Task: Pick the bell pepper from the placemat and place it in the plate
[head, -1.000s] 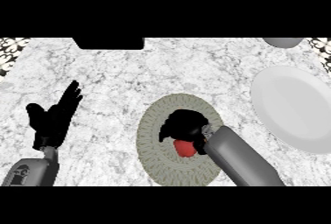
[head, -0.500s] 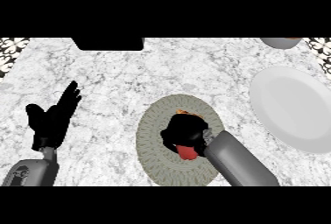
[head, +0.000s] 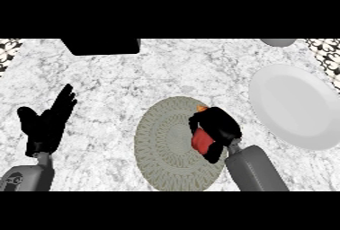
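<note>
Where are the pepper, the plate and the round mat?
pepper (head: 200,140), head view, red side showing between the fingers.
plate (head: 299,105), head view, bare white middle.
mat (head: 166,143), head view, woven centre.

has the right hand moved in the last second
Yes. The right hand, curled round the red pepper, has shifted right across the placemat, toward the plate.

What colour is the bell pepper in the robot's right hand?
The bell pepper is red with a small orange tip, seen in the head view inside the right hand.

Woven matt placemat (head: 166,152), smooth white plate (head: 299,105), veined marble counter (head: 166,72)
</note>
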Robot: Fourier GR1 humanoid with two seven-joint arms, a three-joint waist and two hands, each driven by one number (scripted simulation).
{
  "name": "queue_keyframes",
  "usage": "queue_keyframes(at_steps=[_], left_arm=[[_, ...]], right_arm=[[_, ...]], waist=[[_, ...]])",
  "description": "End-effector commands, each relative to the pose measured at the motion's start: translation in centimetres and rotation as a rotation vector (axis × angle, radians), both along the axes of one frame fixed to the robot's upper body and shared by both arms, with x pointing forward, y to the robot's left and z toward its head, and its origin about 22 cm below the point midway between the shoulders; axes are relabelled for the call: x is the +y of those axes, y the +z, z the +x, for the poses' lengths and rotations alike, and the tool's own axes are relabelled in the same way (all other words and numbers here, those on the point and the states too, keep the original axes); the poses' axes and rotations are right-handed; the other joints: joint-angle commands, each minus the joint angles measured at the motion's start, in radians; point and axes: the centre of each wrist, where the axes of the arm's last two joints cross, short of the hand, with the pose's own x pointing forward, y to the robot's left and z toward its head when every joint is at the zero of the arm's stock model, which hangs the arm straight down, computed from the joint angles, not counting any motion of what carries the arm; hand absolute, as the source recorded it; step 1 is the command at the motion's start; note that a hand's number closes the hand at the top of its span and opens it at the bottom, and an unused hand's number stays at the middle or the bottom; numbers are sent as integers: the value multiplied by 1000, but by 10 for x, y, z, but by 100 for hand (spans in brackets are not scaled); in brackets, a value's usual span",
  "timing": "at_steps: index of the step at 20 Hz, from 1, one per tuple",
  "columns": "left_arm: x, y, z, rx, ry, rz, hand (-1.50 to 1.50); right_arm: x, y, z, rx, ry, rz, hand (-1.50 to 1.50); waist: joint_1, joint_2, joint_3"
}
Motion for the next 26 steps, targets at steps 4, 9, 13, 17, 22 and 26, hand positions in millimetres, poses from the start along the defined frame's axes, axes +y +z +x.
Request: queue_keyframes(at_steps=[4,9,13,17,22,26], left_arm=[[-3,3,5,3,4,-2,0],[-8,-13,-2,20,-9,0,0],[-12,3,5,-14,-25,-7,0],[5,13,-3,-11,-44,-8,0],[-4,15,12,-15,-32,-5,0],[-10,2,10,-4,-37,4,0]], right_arm=[[-14,52,-25,-395,-349,172,150],[-32,91,-50,-630,-557,200,150],[-61,101,-62,-643,-700,232,150],[-103,110,-51,-607,-800,281,150],[-150,104,-29,-595,-878,353,150],[-182,91,-25,-594,-930,308,150]], waist=[[-2,2,3],[4,5,2],[29,12,3],[44,14,4],[46,16,4],[44,15,3]])
